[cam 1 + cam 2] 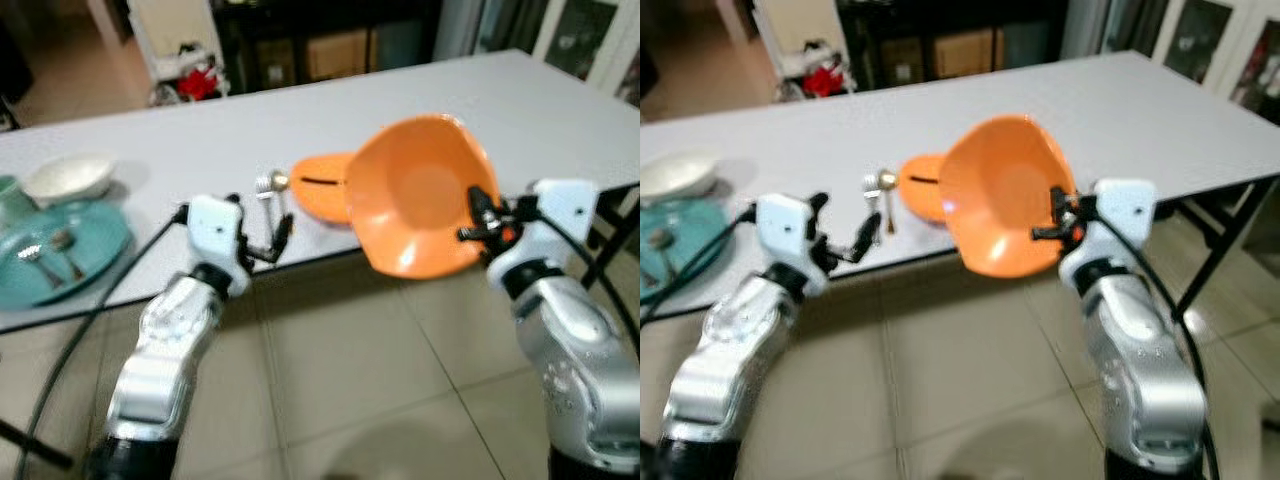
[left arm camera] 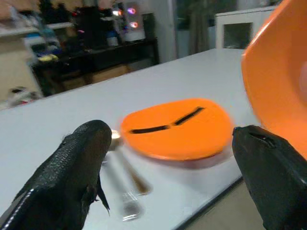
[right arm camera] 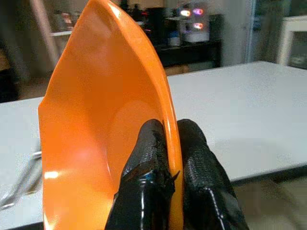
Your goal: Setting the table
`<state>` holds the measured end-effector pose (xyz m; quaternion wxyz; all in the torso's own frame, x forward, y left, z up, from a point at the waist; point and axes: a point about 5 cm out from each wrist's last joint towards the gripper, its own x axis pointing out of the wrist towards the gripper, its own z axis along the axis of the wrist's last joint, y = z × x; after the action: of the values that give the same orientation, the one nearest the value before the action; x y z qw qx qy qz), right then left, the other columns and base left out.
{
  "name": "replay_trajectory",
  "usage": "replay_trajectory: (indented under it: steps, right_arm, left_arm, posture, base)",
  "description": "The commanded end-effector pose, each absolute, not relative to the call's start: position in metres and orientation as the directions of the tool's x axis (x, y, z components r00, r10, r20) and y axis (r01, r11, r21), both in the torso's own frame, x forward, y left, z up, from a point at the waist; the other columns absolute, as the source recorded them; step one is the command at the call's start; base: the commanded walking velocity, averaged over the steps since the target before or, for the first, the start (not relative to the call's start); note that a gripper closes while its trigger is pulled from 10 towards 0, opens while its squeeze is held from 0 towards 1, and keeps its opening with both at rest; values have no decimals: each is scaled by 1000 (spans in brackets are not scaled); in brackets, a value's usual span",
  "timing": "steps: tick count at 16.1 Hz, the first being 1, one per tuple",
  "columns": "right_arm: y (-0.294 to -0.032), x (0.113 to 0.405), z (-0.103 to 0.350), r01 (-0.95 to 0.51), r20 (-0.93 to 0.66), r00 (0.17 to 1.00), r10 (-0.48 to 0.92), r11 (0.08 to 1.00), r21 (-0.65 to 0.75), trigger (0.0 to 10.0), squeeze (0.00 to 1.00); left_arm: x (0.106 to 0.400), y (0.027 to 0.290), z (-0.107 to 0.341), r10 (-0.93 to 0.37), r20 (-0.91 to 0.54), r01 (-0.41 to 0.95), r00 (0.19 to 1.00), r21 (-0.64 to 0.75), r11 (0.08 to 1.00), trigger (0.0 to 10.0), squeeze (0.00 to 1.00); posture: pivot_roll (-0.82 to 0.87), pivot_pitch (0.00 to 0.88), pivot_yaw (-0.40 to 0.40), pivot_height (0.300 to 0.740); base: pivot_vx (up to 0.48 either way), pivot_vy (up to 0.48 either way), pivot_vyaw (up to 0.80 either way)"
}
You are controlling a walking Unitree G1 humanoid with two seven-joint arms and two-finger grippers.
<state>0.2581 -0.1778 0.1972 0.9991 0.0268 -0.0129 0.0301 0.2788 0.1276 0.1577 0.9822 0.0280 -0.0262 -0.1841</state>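
The right gripper (image 3: 165, 143) has its jaws clenched on the rim of the orange bowl (image 1: 420, 195), one finger inside and one outside, and the bowl hangs in the air tipped almost on edge, its hollow facing back toward the robot, just off the near edge of the desk (image 1: 560, 110). On the desk beyond it lies the orange plate (image 1: 322, 187), flat, with a dark stripe across it, and just beside the plate sit a spoon (image 1: 279, 190) and what looks like a fork (image 1: 264, 192), blurred. The left gripper (image 1: 278, 238) hovers at the desk edge near that cutlery, jaws released and holding nothing.

Off to the robot's left there's a teal plate (image 1: 100, 250) with cutlery on it and a white bowl (image 1: 68, 178) at its far rim; that place looks laid already.

So the step in hand, by my reading, is bringing this bowl to the orange setting. To do it well: level the bowl first, since a pinch on a thin rim gives little hold against twisting. Carry it in over the desk edge with room to spare, lower it until its base rests, then let go. Watch the cutlery beside the plate; a wide swing could knock it.
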Motion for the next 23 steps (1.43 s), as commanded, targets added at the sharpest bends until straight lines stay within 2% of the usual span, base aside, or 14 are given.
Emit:
replay_trajectory:
  steps: [1,13,23]
  right_arm:
    - [-172,257,207,-93,70,994,89,994,58,10000,0]
    - [-172,263,208,-97,61,994,95,995,38,10000,0]
    - [-169,271,199,-233,-22,972,235,970,71,10000,0]
  left_arm:
    - [280,135,161,-352,47,348,935,86,934,10000,0]
    - [279,134,161,-384,34,379,923,103,920,10000,0]
    - [276,141,158,-375,17,371,927,119,921,10000,0]
  posture:
    - [-28,0,69,740]
    - [-25,0,94,740]
    - [-7,0,79,740]
  base:
    - [330,0,0]
    - [327,0,0]
    - [322,0,0]
